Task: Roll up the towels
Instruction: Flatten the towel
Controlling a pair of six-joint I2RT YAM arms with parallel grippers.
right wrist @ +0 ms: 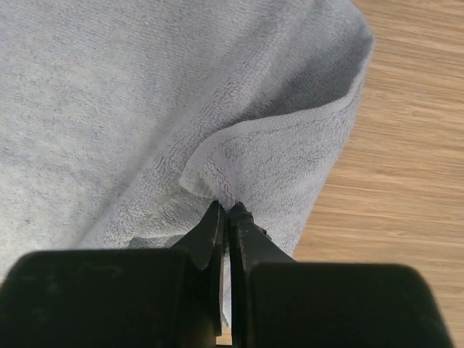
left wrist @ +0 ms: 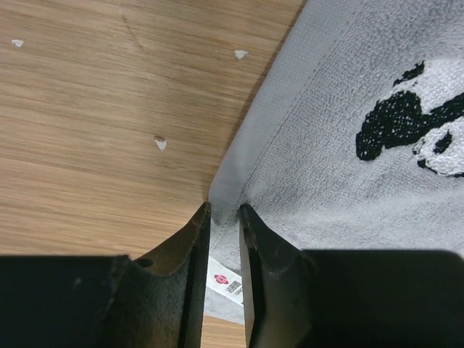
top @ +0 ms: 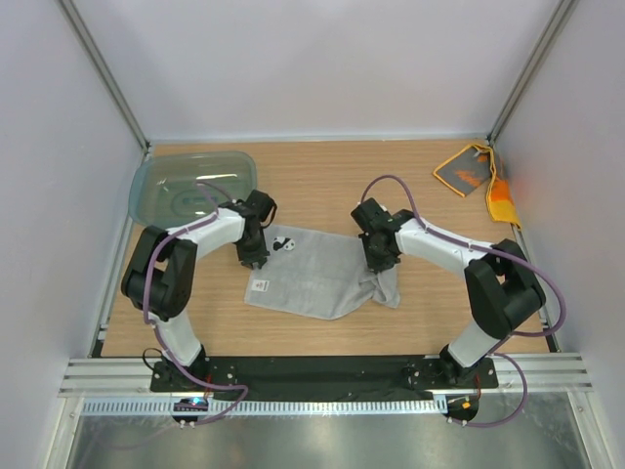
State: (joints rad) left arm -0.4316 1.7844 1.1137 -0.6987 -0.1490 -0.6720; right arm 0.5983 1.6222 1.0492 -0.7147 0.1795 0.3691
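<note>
The light grey towel (top: 317, 278) lies spread on the wooden table between both arms, its panda print (left wrist: 420, 123) near the left side. My left gripper (top: 252, 258) (left wrist: 225, 209) pinches the towel's left hem (left wrist: 239, 156), which rises into the narrow gap between the jaws. A white label (left wrist: 225, 281) shows below. My right gripper (top: 379, 264) (right wrist: 228, 208) is shut on a folded-up corner of the grey towel (right wrist: 145, 94) at its right edge. The orange towel (top: 467, 174) lies crumpled at the back right, grey face up, away from both grippers.
A translucent teal tub (top: 190, 186) stands at the back left, just behind the left arm. White walls close in the table on three sides. Bare wood (left wrist: 94, 109) lies left of the grey towel.
</note>
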